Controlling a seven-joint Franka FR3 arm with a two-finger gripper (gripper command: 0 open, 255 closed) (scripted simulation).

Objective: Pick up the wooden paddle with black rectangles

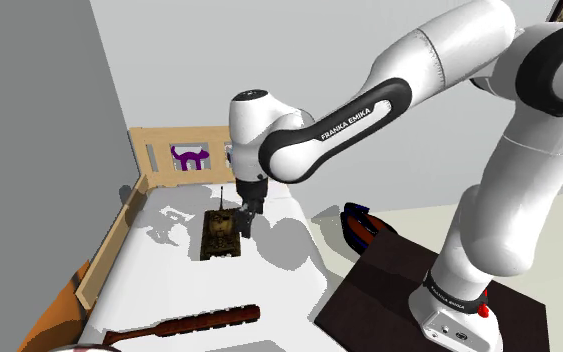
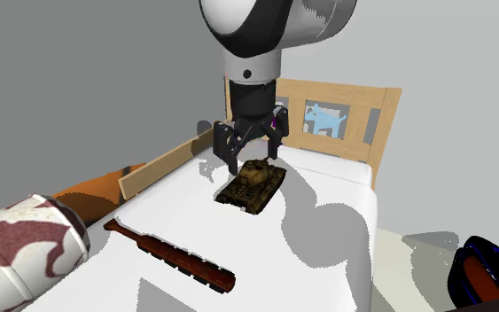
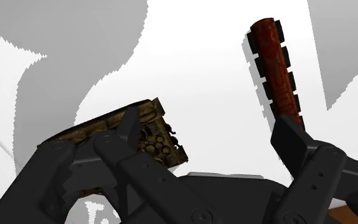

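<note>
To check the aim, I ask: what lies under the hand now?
Under the open hand lies the brown toy tank, on the white surface, not the paddle, which lies apart. The fingers cover part of the tank in the wrist view.

Light bright and even, coming from overhead. White bed reads as flat, near-blown white with no texture. Arm throws large mid-grey shadows across it in all three views; shadow edges hard and stair-stepped, most obvious in the wrist view. Paddle has a thin shadow tight against one side. Grey wall uniformly shaded. Soft gradients on the arm's shells, no glare.
</note>
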